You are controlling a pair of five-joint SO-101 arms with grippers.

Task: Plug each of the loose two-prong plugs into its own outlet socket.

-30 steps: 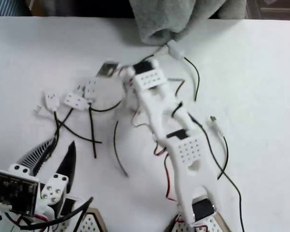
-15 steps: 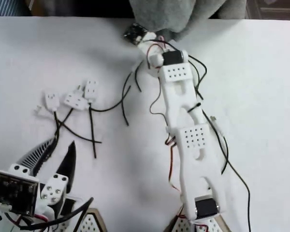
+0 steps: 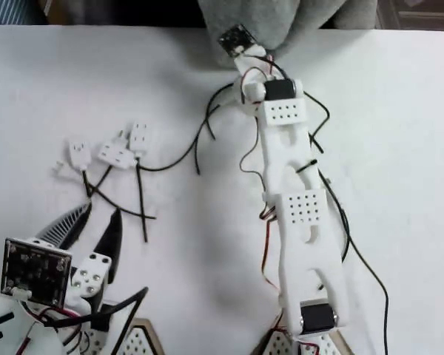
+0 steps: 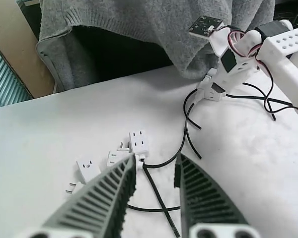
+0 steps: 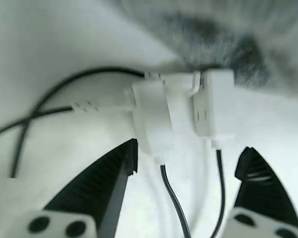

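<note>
Three white outlet sockets (image 3: 116, 154) lie in a cluster at the table's left, their black cords (image 3: 142, 200) trailing toward me. In the left wrist view the sockets (image 4: 138, 143) sit just beyond my left gripper (image 4: 156, 161), which is open and holds nothing. That gripper (image 3: 101, 212) hovers at the front left. My right arm (image 3: 285, 111) stretches to the table's back edge. Its gripper (image 5: 188, 148) is open, with two white socket blocks, each with a white plug (image 5: 151, 116) in it, lying side by side just ahead of its fingertips, untouched.
A grey knitted garment (image 3: 259, 22) hangs over the back edge, right beside the plugs and socket blocks. A long black cord (image 3: 200, 137) loops from the socket cluster toward the right arm. Thin cables run along that arm's right side.
My right arm has swung from the table's middle to the back edge under the grey garment, dragging a black cord along. My left gripper has risen slightly toward the sockets.
</note>
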